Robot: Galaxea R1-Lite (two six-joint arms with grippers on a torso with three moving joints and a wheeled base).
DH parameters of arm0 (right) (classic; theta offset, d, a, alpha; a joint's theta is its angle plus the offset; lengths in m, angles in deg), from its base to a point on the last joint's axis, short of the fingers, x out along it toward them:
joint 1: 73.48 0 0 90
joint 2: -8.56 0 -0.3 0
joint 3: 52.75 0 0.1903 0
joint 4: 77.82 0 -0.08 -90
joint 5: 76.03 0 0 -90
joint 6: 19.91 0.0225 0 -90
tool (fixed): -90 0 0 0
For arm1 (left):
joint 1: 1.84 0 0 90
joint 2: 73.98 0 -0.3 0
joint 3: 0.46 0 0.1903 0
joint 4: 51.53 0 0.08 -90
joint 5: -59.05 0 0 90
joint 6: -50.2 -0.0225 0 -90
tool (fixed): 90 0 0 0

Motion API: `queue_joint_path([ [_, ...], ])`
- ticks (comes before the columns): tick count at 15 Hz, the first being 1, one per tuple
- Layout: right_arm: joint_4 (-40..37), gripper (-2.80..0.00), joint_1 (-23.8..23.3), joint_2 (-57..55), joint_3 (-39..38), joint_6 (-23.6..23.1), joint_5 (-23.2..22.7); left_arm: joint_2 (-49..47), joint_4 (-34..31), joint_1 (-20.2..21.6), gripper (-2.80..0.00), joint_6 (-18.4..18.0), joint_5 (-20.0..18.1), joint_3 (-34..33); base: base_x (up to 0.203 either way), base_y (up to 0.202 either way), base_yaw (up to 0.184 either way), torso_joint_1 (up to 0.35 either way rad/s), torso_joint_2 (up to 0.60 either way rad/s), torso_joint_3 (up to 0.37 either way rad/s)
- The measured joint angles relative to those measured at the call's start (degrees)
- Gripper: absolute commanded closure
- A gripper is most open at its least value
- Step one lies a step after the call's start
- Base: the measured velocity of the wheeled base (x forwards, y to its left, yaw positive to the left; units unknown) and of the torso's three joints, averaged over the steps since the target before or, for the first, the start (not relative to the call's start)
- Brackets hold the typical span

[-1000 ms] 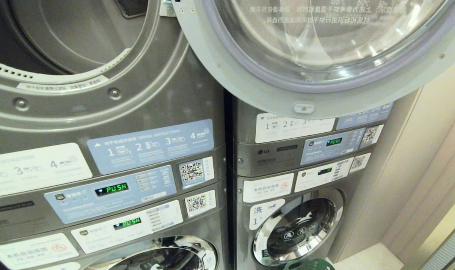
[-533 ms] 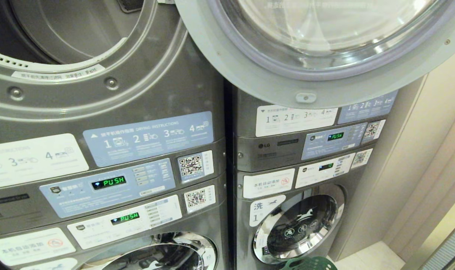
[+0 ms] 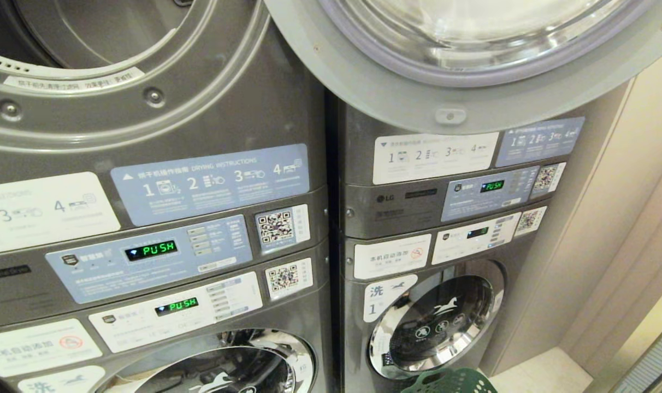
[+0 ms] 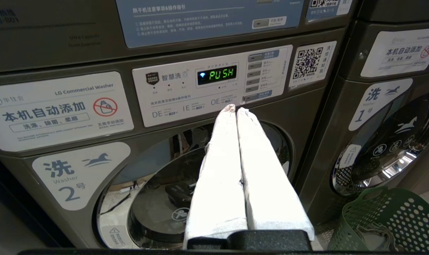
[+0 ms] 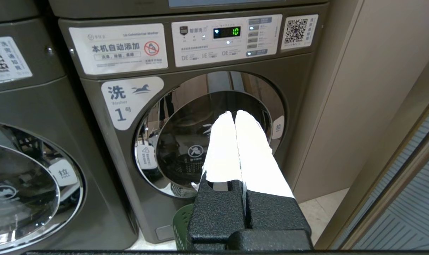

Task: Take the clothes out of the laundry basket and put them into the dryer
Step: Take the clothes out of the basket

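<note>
The dryer's open drum (image 3: 90,38) is at the upper left of the head view, and its round glass door (image 3: 473,103) hangs open to the right. The green perforated laundry basket (image 3: 451,382) stands on the floor in front of washer 1, also seen as the laundry basket (image 4: 388,223) and as a sliver of the laundry basket (image 5: 181,226). The clothes are hidden inside it. My left gripper (image 4: 234,108) is shut and empty, level in front of washer 2's control panel. My right gripper (image 5: 234,113) is shut and empty, before washer 1's door.
Two stacked grey machines stand side by side; washer 2's door (image 4: 186,198) and washer 1's door (image 5: 207,134) are closed. A beige wall panel (image 3: 609,218) bounds the right side, with pale floor (image 3: 544,371) beside the basket. The open dryer door overhangs the right machine.
The whole head view has slid upward, so the camera has moved lower. More of the lower washers and the basket's rim now shows. Nothing in the scene itself has moved.
</note>
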Motion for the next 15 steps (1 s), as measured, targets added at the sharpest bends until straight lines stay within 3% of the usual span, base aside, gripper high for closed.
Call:
queue_joint_path([
  [15,0.0,0.0,0.0,0.0,0.0,0.0,0.0,0.0,-0.2,-0.1,0.0,0.0,0.0,0.0,0.0,0.0,0.0,-0.172,0.39,0.214],
])
